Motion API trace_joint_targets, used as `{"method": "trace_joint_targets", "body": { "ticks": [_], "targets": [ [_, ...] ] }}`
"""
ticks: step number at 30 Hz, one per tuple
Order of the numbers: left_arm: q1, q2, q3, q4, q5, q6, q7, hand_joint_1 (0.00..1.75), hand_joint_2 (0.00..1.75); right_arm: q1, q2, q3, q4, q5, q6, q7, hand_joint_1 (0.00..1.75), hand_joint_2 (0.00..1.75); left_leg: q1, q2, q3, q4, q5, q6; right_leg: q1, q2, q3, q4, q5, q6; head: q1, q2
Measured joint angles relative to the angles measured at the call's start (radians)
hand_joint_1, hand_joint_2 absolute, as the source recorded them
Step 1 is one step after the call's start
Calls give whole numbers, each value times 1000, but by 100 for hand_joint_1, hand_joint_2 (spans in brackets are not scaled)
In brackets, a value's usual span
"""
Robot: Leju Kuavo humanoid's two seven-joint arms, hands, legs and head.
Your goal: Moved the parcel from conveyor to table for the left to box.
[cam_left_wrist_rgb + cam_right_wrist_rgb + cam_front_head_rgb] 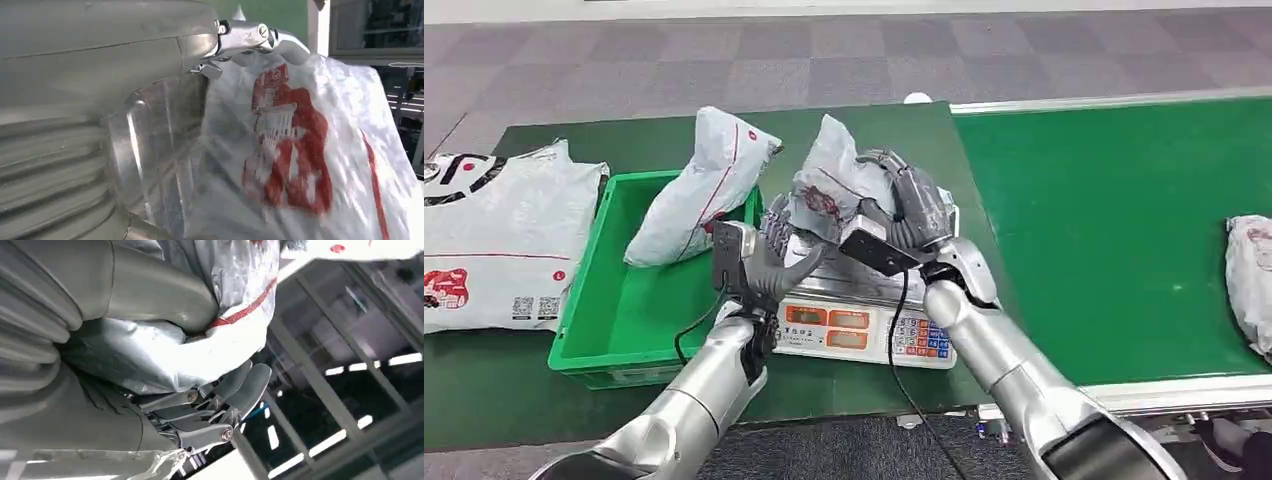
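Here the right hand (pixel 911 205) grasps the parcel (pixel 832 175), a grey-white bag with red print, upright over the scale (pixel 864 325) on the dark green table (pixel 484 385). The left hand (pixel 769 255) is raised just beside it with fingers apart, holding nothing; whether its fingertips touch the bag cannot be told. A green bin (pixel 589 335) stands to the left with another bag (pixel 699 185) leaning on its rim, and a flat printed bag (pixel 494 240) lies beyond. On the conveyor (pixel 1104 230) a further bag (pixel 1252 275) is cut off at the edge. The left wrist view is blurred
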Motion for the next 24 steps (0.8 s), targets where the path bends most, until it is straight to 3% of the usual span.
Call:
{"method": "trace_joint_targets", "body": {
  "ticks": [1, 2, 8, 11, 24],
  "targets": [
    [-2, 0, -3, 0, 7, 2, 3, 0, 175, 18, -10, 0, -33, -5, -3, 9, 7, 175, 0, 0, 0, 0, 0, 0, 0, 0, 0, 0, 0, 0, 0, 0],
    [-5, 0, -8, 1, 10, 3, 5, 0, 175, 38, -20, 0, -60, -13, -4, 13, 0, 175, 0, 0, 0, 0, 0, 0, 0, 0, 0, -1, 0, 0, 0, 0],
    [-16, 1, -28, 8, 34, 10, 7, 0, 175, 172, -173, -35, -272, -233, 6, -64, 0, 175, -1, -2, -1, 1, -1, 1, -1, -3, 1, -1, 0, 1, 0, 0],
    [-16, 6, -29, 8, 39, 13, 2, 0, 175, 227, -226, -55, -334, -265, -1, -87, 0, 175, -2, 1, -1, 1, -2, 2, -1, 0, 1, -1, 0, 2, 0, 0],
    [-16, 13, -29, 8, 36, 14, -34, 0, 175, 272, -270, -59, -419, -333, 36, -105, 0, 175, -1, 1, 0, 0, -2, 2, -1, 1, 1, -1, 0, 2, 0, 0]
  ]
}}
